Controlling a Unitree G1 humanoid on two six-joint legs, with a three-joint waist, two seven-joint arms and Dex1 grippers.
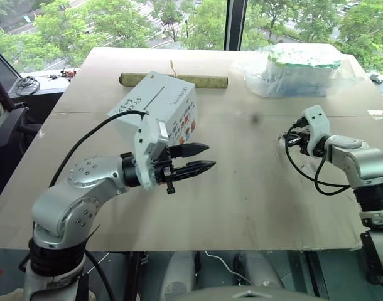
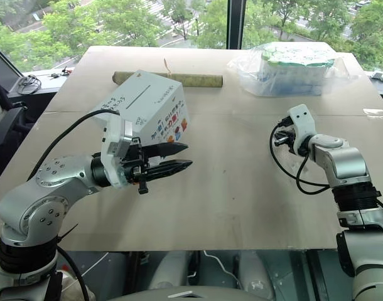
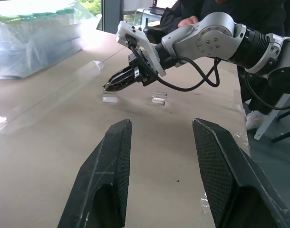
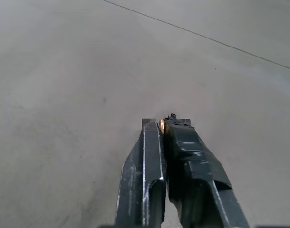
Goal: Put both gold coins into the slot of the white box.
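1. Right gripper, seen from its own wrist, has its two black fingers pressed together with a sliver of gold coin pinched at the tips. Most of the coin is hidden between the fingers, and a pale square edge shows just behind it. Bare tan table lies all around.

2. From the left wrist, the left gripper stands partly open, with nothing between its two black fingers. Beyond them the right gripper has its tips low over the table, right above one small clear scrap. A second clear scrap lies just beside it. Whether either scrap carries a coin is too small to tell. A plastic-wrapped bundle is cut off at the frame edge, and a person's hand shows at the far side.

3. In the left eye view, the left gripper points sideways above the table, near the white box. That arm covers the box's near lower corner. The slot shows as a thin dark line on the box's handwritten top face. The right gripper is well apart from the box; its fingertips show to the left of its own body. A long brown roll lies behind the box.

4. In the right eye view, the wrapped bundle sits at the table's far right, well apart from the box.
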